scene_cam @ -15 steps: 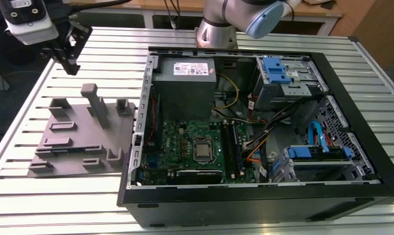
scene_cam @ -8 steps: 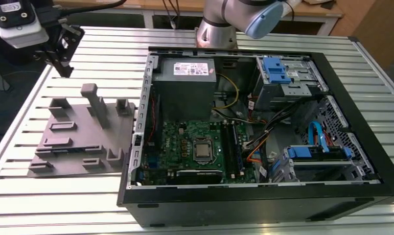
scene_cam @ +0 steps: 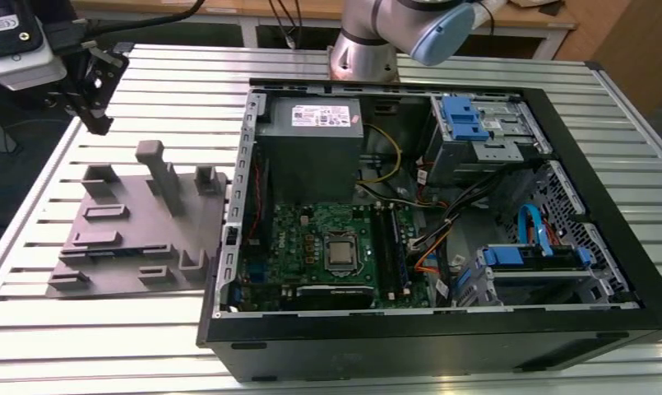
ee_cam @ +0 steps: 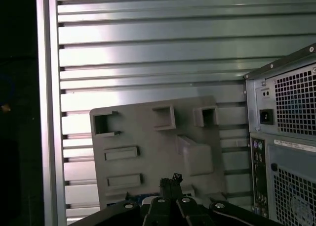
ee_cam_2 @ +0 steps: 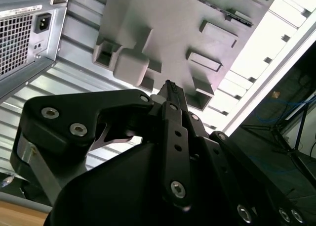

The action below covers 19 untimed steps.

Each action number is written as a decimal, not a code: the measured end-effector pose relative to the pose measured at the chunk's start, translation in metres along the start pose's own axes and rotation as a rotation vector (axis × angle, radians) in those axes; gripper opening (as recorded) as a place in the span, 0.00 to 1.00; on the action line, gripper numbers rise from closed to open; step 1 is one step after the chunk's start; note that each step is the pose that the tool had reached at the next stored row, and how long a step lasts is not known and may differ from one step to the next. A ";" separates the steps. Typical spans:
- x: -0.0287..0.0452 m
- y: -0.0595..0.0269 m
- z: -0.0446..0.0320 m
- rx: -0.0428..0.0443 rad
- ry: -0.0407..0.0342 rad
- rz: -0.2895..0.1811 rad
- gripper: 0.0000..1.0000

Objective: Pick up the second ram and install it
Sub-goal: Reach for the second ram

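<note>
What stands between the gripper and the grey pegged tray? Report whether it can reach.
Probably yes. The gripper hangs over the slatted table near the grey tray, outside the computer case, with nothing between them. Only the tray's upright pegs need steering round.

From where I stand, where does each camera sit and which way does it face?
Exterior view: off the arm, high, looking down on the open computer case, grey tray and gripper.
First wrist view: on the arm, facing the grey tray past the gripper.
Second wrist view: on the arm, looking along the gripper to the grey tray.
All three share grey tray and gripper.
</note>
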<state>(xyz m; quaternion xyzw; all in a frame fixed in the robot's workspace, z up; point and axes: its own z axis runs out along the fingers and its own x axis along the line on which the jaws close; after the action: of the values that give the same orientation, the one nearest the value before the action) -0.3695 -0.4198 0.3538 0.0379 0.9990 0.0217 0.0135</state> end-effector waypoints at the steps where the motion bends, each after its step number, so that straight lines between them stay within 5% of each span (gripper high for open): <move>1: 0.0020 -0.0002 0.0015 0.0000 0.0000 0.000 0.11; 10: 0.0160 -0.0028 0.0164 -0.0001 -0.0001 0.000 0.11; 19: 0.0196 -0.0134 0.0322 -0.0001 -0.0001 0.000 0.11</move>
<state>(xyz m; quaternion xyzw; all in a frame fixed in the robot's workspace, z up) -0.3891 -0.4303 0.3205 0.0378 0.9990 0.0218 0.0136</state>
